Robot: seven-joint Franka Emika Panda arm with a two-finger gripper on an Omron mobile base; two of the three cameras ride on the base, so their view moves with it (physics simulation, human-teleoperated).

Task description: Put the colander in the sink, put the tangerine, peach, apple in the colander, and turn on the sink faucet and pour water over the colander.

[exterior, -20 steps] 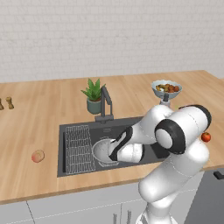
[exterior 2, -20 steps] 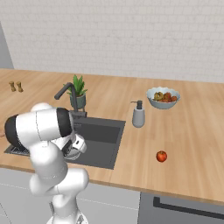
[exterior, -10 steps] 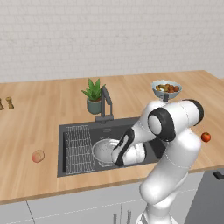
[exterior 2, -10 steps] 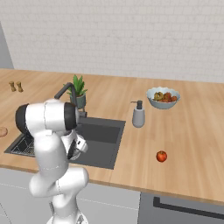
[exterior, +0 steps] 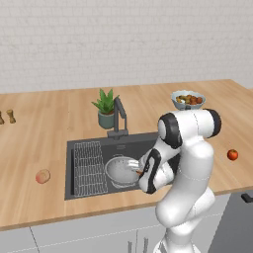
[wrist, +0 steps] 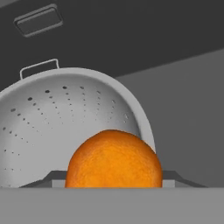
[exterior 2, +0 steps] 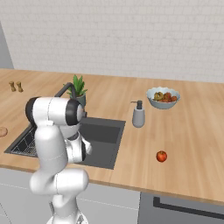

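A white robot arm with dark joints (exterior 2: 54, 131) rises at the lower left, in front of a dark grey rectangular sink basin (exterior 2: 103, 131) set into a light wooden counter (exterior 2: 188, 144). A wire grid rack (exterior 2: 24, 146) lies at the basin's left end. Behind the arm stand a dark angular faucet (exterior 2: 64, 90) and a green potted plant (exterior 2: 78, 87). A grey soap dispenser (exterior 2: 138, 114) stands just right of the basin, a pale blue-grey bowl of mixed fruit (exterior 2: 162, 97) farther back. A deep red apple (exterior 2: 161, 156) sits on the counter to the right, well apart from the sink. Two small brown shakers (exterior 2: 15, 86) stand far left, and a pale pink-orange peach (exterior 2: 2, 131) shows at the left edge.

Matt perforated metal colander (wrist: 65, 118); dimpled tangerine (wrist: 113, 159) skin.
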